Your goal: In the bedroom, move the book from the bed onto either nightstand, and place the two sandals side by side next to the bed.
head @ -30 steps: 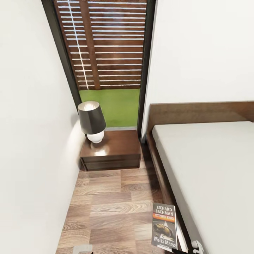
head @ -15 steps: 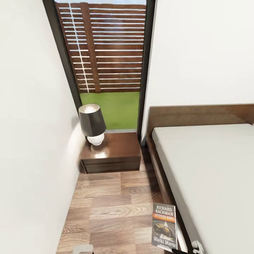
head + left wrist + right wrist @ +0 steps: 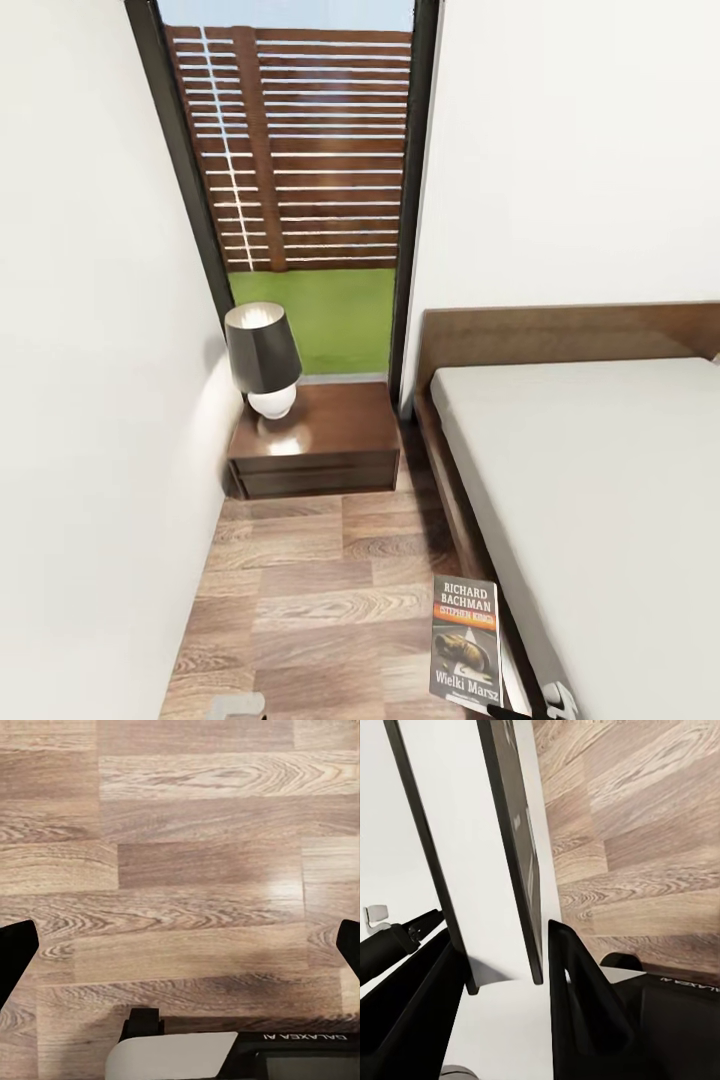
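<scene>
Risk: book (image 3: 466, 642), pinched edge-on by right tool (image 3: 502, 967), may slip before reaching nightstand (image 3: 318, 440) at 11 o'clock; left tool (image 3: 180, 952) spread, empty.

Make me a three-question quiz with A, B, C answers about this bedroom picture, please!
1. Where does the lamp stand?
A. on the bed
B. on the nightstand
C. on the floor

2. What colour is the lamp's shade?
A. black
B. red
C. yellow

3. What is the right end effector doing with the book?
A. holding it upright above the floor
B. pressing it flat on the mattress
C. nothing, it is on the nightstand

Answers:
1. B, the lamp sits on the nightstand top, under the window.
2. A, the shade is black over a white base.
3. A, its fingers close on the book's edge, beside the bed.
</scene>
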Controlling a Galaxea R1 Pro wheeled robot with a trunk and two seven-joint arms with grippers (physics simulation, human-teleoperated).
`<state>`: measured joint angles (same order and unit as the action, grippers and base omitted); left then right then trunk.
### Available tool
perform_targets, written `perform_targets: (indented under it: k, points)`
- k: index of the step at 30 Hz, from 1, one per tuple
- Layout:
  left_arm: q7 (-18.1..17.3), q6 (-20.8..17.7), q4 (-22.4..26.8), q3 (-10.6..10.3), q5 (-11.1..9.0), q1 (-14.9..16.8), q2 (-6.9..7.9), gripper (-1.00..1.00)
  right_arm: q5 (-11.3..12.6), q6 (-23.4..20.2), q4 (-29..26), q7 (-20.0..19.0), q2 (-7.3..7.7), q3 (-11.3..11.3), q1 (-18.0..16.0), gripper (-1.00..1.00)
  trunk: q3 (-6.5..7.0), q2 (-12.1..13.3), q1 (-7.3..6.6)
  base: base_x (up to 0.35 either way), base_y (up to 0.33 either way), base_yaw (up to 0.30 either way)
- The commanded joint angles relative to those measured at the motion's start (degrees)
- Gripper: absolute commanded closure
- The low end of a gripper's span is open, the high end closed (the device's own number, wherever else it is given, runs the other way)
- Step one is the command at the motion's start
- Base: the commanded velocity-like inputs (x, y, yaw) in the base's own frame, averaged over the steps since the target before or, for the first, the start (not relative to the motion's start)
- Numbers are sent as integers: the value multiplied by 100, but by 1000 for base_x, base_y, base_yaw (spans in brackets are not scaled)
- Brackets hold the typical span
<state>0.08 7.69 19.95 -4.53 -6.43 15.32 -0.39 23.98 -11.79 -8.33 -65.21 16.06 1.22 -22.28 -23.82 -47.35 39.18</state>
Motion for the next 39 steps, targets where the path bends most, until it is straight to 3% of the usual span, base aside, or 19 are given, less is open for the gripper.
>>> perform_targets:
  k: [1,11,39]
  points:
    - [1,22,-5,-40,-60,3,4,-100,37,-60,-1,-14,2,12,-3,100,4,-4,1,0,0,0]
    - [-8,14,-6,-35,-60,-3,-75,-100,37,-60,-1,-18,2,9,-3,100,97,-4,1,0,0,0]
    - [-8,17,-7,-34,-60,-11,-84,-100,37,-60,-1,-18,2,18,-4,100,348,-4,1,0,0,0]
